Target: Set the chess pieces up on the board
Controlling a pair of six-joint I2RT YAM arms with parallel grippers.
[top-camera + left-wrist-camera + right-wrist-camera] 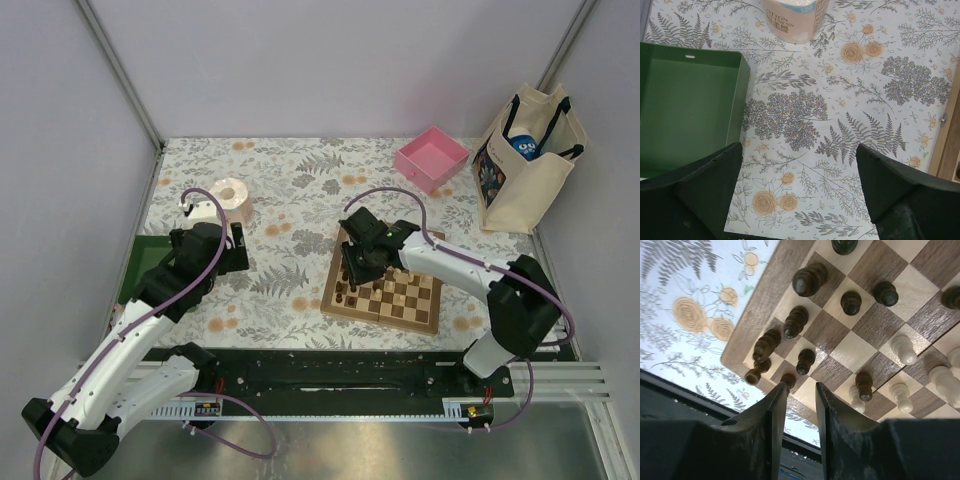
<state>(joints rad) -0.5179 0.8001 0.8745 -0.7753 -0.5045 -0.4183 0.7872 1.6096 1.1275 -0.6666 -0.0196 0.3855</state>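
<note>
The board lies right of centre on the floral cloth, and its left border shows in the right wrist view. Dark chess pieces stand along its left edge in two rows. Pale chess pieces stand further in, to the right. My right gripper hangs over the board's left part. Its fingers stand slightly apart with nothing between them. A dark piece sits at the tip of the left finger, outside the gap. My left gripper is wide open and empty above the cloth.
A green tray lies at the table's left edge beside my left gripper. A tissue roll stands beyond it. A pink tray and a tote bag sit at the back right.
</note>
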